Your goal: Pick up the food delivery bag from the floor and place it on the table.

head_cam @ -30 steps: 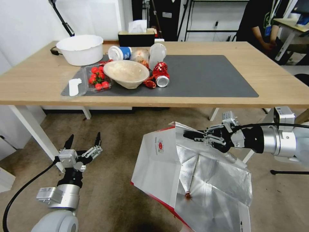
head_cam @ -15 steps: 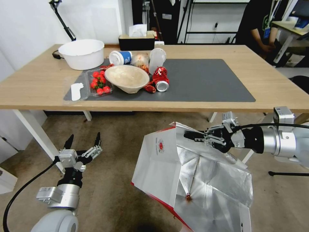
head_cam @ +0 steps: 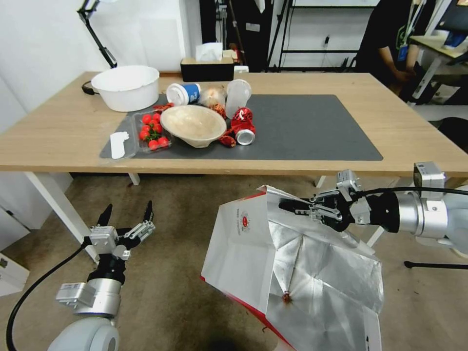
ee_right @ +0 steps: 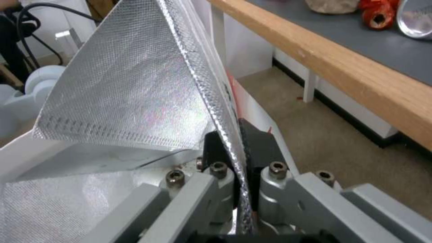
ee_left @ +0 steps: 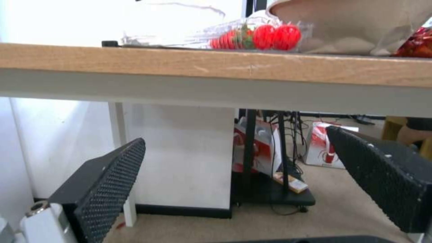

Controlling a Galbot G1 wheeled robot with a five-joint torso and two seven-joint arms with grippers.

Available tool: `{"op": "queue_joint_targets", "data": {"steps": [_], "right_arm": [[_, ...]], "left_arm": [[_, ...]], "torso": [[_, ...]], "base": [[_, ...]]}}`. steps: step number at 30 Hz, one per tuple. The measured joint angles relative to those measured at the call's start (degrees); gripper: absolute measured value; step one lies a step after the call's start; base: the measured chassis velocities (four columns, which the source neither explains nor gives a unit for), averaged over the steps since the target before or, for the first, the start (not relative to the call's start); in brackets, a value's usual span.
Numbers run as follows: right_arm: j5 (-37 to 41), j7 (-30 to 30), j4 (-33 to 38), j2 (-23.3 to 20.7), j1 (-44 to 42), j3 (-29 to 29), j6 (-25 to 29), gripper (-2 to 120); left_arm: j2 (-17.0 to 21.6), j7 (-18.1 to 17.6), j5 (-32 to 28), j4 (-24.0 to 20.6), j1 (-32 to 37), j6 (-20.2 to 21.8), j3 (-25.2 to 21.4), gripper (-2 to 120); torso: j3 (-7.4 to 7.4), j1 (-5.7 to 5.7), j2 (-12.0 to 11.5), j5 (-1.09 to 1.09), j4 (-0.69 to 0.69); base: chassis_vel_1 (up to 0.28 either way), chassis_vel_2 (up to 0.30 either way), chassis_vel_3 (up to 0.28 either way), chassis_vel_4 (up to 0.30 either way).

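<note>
The food delivery bag [head_cam: 243,253] hangs tilted below the table's front edge, white side with a round red logo facing left and foil lining [head_cam: 321,278] open toward me. My right gripper [head_cam: 288,205] is shut on its top rim; in the right wrist view the foil edge [ee_right: 216,101] runs between the pinching pads [ee_right: 263,148]. The bag's lower end runs out of the picture, over the brown floor [head_cam: 165,273]. My left gripper [head_cam: 126,211] is open and empty, low beside the table leg [head_cam: 53,204]; its fingers [ee_left: 108,182] point under the table [ee_left: 135,62].
The light-wood table [head_cam: 414,122] has a grey mat [head_cam: 312,126] whose right half is bare. On its left half are a white basin [head_cam: 126,87], a bowl [head_cam: 193,124], a tomato tray [head_cam: 152,131], cups and a can [head_cam: 243,135]. A black tissue box [head_cam: 207,69] stands behind.
The table has slid down a little in the picture, so the camera has moved. Both grippers and the bag keep the same pose.
</note>
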Motion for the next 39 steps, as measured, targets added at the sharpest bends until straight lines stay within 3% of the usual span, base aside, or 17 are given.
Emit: {"op": "queue_joint_targets", "data": {"steps": [39], "right_arm": [[0.24, 0.56, -0.02, -0.3, 0.0, 0.0, 0.02, 0]], "left_arm": [[0.48, 0.13, -0.3, 0.15, 0.41, -1.07, 0.05, 100]], "torso": [[5.77, 3.85, 9.63, 0.0, 0.0]], "base": [[0.0, 0.0, 0.0, 0.0]]}}
